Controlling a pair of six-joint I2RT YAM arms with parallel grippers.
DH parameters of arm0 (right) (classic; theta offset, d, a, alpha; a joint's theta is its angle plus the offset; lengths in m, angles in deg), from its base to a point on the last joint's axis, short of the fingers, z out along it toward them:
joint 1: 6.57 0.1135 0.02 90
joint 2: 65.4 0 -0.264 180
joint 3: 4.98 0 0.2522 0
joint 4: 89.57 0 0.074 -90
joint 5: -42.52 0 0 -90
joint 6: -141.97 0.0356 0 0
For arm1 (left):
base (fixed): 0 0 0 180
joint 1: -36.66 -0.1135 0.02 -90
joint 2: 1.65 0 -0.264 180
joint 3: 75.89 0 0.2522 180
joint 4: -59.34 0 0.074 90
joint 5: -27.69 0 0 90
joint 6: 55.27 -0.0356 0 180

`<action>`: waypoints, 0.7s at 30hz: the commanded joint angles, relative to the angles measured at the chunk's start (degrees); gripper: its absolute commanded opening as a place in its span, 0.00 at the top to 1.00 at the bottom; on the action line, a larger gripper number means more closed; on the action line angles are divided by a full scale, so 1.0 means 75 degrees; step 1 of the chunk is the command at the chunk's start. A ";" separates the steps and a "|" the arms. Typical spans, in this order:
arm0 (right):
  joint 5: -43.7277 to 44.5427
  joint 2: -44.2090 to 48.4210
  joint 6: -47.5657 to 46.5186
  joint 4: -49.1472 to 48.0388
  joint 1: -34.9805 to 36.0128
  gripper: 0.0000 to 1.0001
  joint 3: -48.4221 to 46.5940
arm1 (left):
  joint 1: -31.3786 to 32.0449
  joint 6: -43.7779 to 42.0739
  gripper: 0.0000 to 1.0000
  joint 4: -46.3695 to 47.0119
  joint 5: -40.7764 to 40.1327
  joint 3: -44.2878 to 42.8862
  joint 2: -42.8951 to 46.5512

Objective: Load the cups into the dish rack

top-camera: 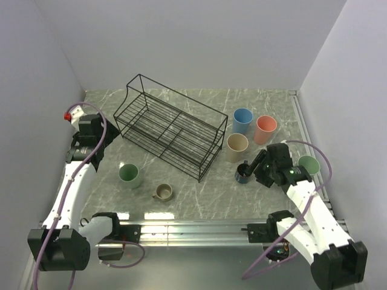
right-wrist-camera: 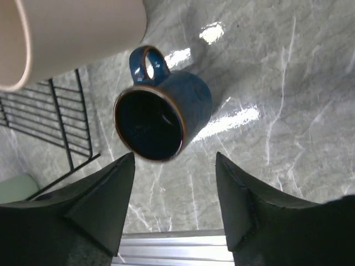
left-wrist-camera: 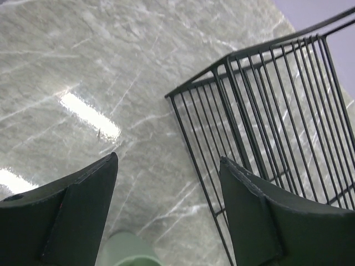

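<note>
The black wire dish rack stands empty, running diagonally across the table's middle. A blue cup, a salmon-pink cup and a beige cup stand to its right. The dark navy mug stands in front of them. My right gripper is open just right of it; in the right wrist view the mug lies just beyond the open fingertips. A pale-green tumbler and the tan mug stand front left. My left gripper is open and empty beside the rack's left end.
A second pale-green tumbler stands at the right edge behind my right arm. White walls close in the table on three sides. A metal rail runs along the near edge. The beige cup looms at the right wrist view's top left.
</note>
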State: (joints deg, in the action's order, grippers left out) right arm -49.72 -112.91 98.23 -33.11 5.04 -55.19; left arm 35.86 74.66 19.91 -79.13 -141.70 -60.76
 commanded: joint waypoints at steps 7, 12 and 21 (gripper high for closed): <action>0.0557 -0.1235 0.0160 -0.0653 -0.0037 0.49 -0.0191 | 0.0586 -0.0143 0.22 -0.0971 0.0344 -0.1133 0.0100; 0.0603 -0.1681 0.0055 -0.0853 -0.0049 0.67 -0.0250 | 0.0879 -0.0260 0.20 -0.1100 0.0730 -0.1508 0.0299; 0.0322 -0.2337 -0.0226 -0.0994 -0.0049 1.00 -0.0262 | 0.1149 -0.0647 0.11 -0.1323 0.1878 -0.2305 0.0276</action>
State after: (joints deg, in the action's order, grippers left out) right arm -46.93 -128.89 97.71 -39.15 5.00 -56.35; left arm 43.89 72.01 10.38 -69.14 -155.16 -59.73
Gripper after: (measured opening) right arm 0.154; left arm 0.873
